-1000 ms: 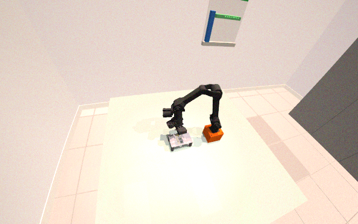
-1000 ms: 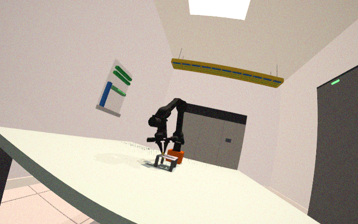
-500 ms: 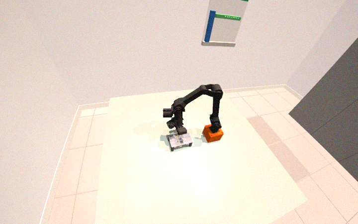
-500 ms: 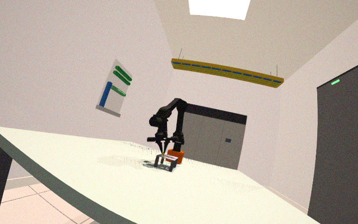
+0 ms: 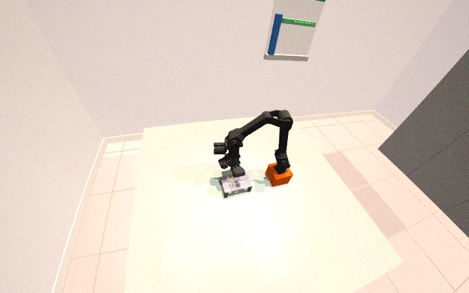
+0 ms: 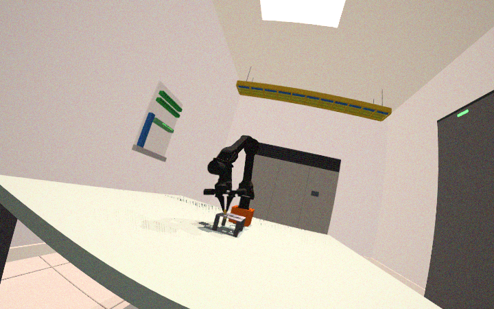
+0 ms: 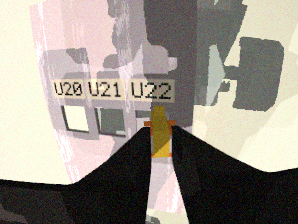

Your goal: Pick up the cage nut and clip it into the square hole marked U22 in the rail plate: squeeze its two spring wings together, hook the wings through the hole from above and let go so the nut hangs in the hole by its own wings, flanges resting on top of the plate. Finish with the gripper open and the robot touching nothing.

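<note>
The rail plate (image 5: 244, 183) (image 6: 237, 218) (image 7: 47, 32) is a pinkish plate standing on short dark legs. In the wrist view its labels U20, U21 and U22 (image 7: 151, 91) each sit by a square hole. My gripper (image 6: 225, 210) (image 7: 160, 133) points down over the plate, shut on the yellow-orange cage nut (image 7: 160, 135). Small orange tabs stick out on both sides of the nut by the fingertips. The nut overlaps the U22 hole (image 7: 142, 118) and hides its right part. The height between nut and hole cannot be told.
The orange base block (image 5: 279, 178) (image 6: 248, 215) of the arm stands behind the plate in the exterior view, and right of it in the top view. Shadows of the arm fall across the plate and table (image 5: 193, 221).
</note>
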`<action>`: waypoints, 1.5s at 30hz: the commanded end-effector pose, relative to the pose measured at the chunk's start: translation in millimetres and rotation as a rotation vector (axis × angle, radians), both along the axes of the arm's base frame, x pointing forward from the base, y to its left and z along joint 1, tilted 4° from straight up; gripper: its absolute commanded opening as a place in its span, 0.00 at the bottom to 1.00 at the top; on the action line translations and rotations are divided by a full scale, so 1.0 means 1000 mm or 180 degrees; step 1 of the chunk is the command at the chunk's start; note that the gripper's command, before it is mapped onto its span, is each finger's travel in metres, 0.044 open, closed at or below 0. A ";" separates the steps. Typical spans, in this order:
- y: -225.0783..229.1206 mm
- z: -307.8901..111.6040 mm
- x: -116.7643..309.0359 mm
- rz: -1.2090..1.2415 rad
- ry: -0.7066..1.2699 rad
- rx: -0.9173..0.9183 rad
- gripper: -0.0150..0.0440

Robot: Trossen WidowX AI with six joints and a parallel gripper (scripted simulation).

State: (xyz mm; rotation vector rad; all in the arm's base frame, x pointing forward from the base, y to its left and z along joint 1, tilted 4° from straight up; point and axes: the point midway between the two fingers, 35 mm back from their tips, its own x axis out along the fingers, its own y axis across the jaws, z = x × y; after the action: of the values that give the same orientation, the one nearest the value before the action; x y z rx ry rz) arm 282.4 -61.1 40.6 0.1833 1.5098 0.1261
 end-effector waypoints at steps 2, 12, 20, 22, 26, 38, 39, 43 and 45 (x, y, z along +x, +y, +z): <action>0.000 0.002 0.001 -0.0008 -0.0025 -0.0046 0.30; 0.001 0.002 0.001 -0.0012 -0.0022 -0.0111 0.30; 0.002 0.002 0.001 -0.0015 -0.0020 -0.0155 0.30; 0.002 0.002 0.001 -0.0016 -0.0020 -0.0171 0.30; 0.002 0.002 0.001 -0.0018 -0.0019 -0.0196 0.30; 0.003 0.002 0.001 -0.0023 -0.0015 -0.0271 0.30; 0.003 0.002 0.001 -0.0024 -0.0015 -0.0280 0.30; 0.004 0.002 0.001 -0.0025 -0.0014 -0.0296 0.30; 0.004 0.002 0.001 -0.0025 -0.0014 -0.0299 0.30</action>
State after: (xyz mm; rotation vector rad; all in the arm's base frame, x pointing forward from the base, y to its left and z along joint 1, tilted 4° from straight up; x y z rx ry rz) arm 282.7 -56.9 40.6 0.1187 1.5147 0.0576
